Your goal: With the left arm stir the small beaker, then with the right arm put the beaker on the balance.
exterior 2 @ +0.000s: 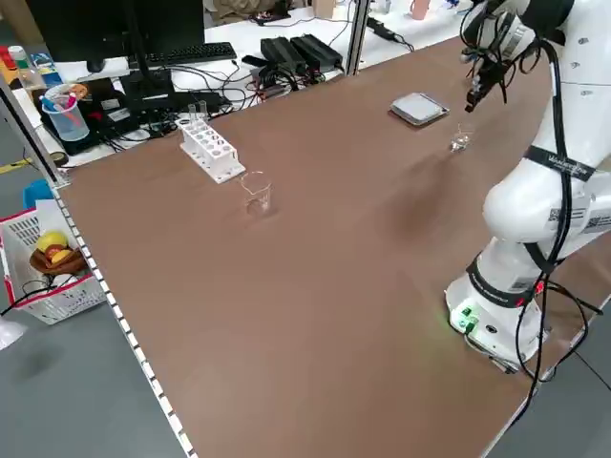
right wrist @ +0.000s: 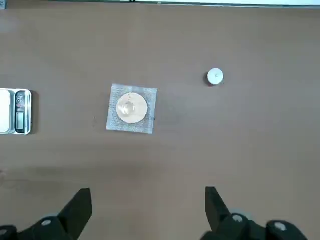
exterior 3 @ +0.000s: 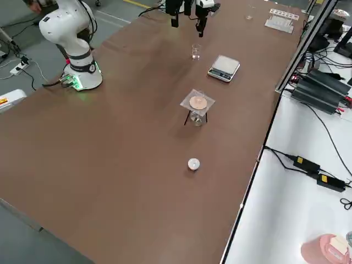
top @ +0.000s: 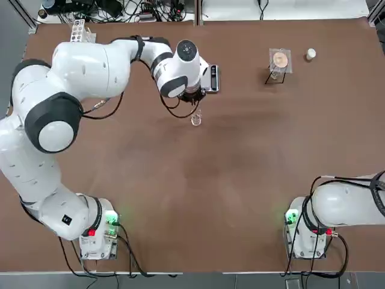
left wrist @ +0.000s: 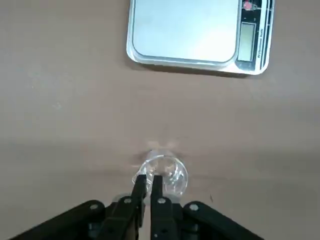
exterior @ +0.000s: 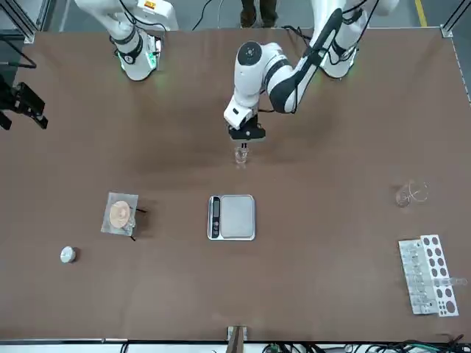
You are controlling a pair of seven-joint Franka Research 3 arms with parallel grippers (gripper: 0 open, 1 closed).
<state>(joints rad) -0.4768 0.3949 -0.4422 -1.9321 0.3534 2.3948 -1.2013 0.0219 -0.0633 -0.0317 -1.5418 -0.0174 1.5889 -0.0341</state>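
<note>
The small beaker (top: 196, 120), a tiny clear glass cup, stands on the brown table just in front of the balance (exterior: 232, 217). My left gripper (exterior: 245, 140) hangs right above the beaker, pointing down. In the left wrist view its fingertips (left wrist: 141, 181) are pressed together at the rim of the small beaker (left wrist: 169, 172), and nothing shows between them. The balance (left wrist: 195, 32) lies flat beyond the beaker with nothing on its plate. My right gripper (right wrist: 147, 200) is open and empty, held high over the right part of the table, far from the beaker.
A little stand with an orange disc (top: 279, 60) and a small white cap (top: 310, 54) sit at the far right. On the left side stand a larger clear beaker (exterior: 411, 193) and a white test-tube rack (exterior: 427, 283). The right arm's base (top: 307, 232) is at the near edge.
</note>
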